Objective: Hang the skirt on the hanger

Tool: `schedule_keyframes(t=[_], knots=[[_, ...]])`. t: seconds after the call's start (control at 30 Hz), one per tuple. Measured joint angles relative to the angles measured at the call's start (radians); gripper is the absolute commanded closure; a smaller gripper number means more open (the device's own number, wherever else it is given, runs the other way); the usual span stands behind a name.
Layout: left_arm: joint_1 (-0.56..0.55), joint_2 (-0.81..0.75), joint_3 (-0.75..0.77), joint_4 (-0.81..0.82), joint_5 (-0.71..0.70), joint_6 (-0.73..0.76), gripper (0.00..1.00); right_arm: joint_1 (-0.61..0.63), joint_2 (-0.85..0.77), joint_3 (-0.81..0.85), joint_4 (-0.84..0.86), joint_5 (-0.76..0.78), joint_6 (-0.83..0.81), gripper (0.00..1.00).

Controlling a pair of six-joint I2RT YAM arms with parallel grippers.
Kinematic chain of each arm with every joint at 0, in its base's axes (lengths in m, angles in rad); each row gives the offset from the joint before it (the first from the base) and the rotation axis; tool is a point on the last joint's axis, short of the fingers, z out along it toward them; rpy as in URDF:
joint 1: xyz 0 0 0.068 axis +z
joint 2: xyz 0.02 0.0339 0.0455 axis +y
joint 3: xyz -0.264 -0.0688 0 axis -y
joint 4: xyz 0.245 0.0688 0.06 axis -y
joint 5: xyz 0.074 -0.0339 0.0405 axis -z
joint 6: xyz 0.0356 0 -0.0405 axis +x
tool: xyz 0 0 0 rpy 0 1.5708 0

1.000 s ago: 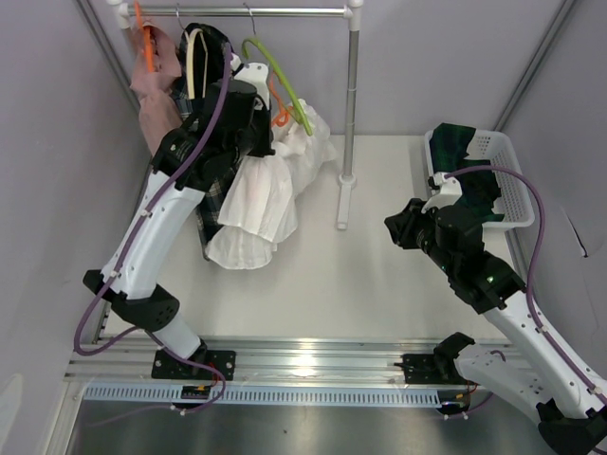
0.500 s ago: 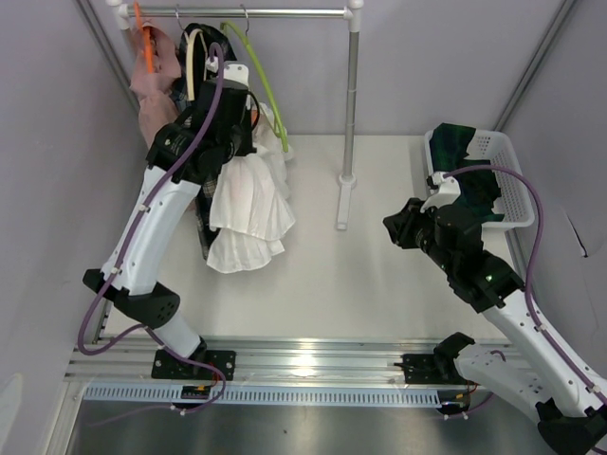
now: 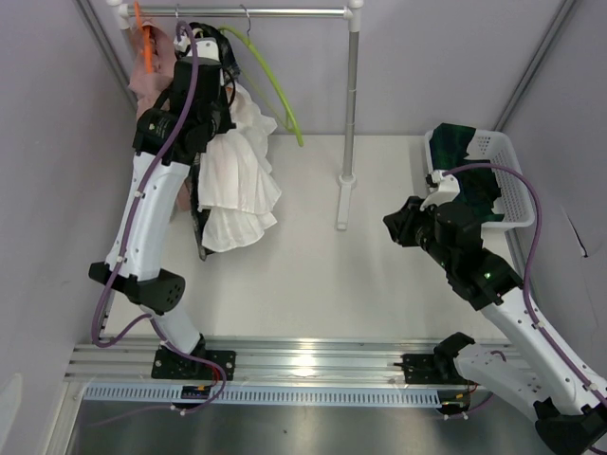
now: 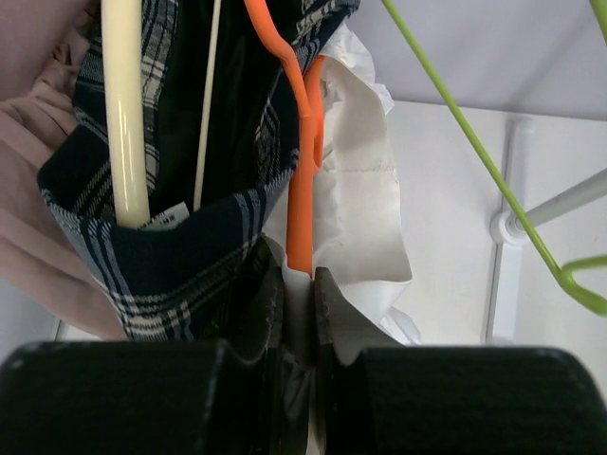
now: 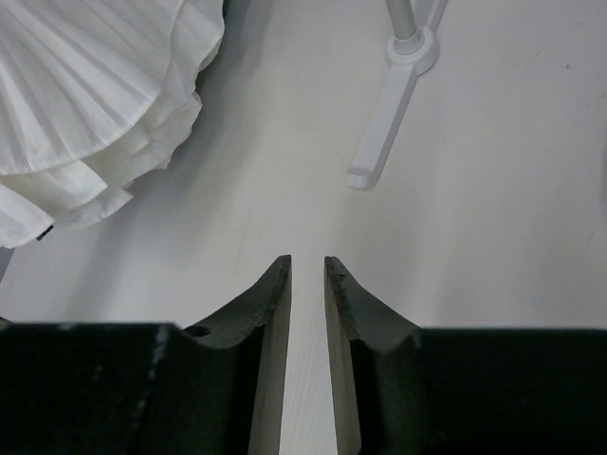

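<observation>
Left gripper (image 4: 292, 284) is up by the rail, jaws pinched almost together on the lower stem of the orange hanger (image 4: 302, 180), with white cloth pressed in behind that stem. Right gripper (image 5: 306, 270) hangs well above the table (image 3: 379, 275) to the right of the rack, its jaws a narrow slit apart with nothing between them. On the table stands the rack, its rail (image 3: 285, 12) across the top of the overhead view and its foot (image 5: 384, 123) ahead of the right gripper. A white basket (image 3: 520, 194) sits at the table's right edge with dark green cloth (image 3: 455, 142) in it. The skirt (image 3: 235, 180), white and pleated, hangs down under the left gripper, its hem just above the table; it seems to hang from the orange hanger, though the arm hides whether the hook is over the rail. Beside it on its left hang a dark plaid garment (image 4: 142, 265) and a pink one (image 4: 38, 218). A green hanger (image 4: 580, 292) slants out bare to the skirt's right, and a cream hanger (image 4: 123, 114) runs down through the plaid.
</observation>
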Motion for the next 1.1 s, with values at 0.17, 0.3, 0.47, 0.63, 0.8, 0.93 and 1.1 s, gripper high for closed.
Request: schedule_keyframes(t=[0.17,0.3,0.47,0.63,0.8,0.93,1.1], knots=[[0.015,0.000,-0.005,0.073,0.027,0.023,1.00,-0.015,0.001,-0.002,0.003,-0.008,-0.005,0.74],[0.015,-0.001,-0.017,0.145,0.032,0.040,1.00,-0.034,0.001,-0.004,0.007,-0.021,-0.010,0.74],[0.015,-0.015,-0.110,0.267,0.027,0.058,1.00,-0.055,0.002,-0.008,0.018,-0.038,-0.016,0.74],[0.015,-0.015,-0.143,0.338,0.026,0.095,1.00,-0.084,0.008,-0.019,0.027,-0.063,-0.027,0.75],[0.015,-0.031,-0.192,0.427,0.030,0.134,1.00,-0.111,0.009,-0.034,0.038,-0.084,-0.028,0.75],[0.016,-0.033,-0.197,0.462,0.039,0.161,1.00,-0.125,0.006,-0.053,0.052,-0.100,-0.028,0.74],[0.016,-0.033,-0.196,0.473,0.057,0.179,1.00,-0.135,0.002,-0.062,0.053,-0.126,-0.029,0.75]])
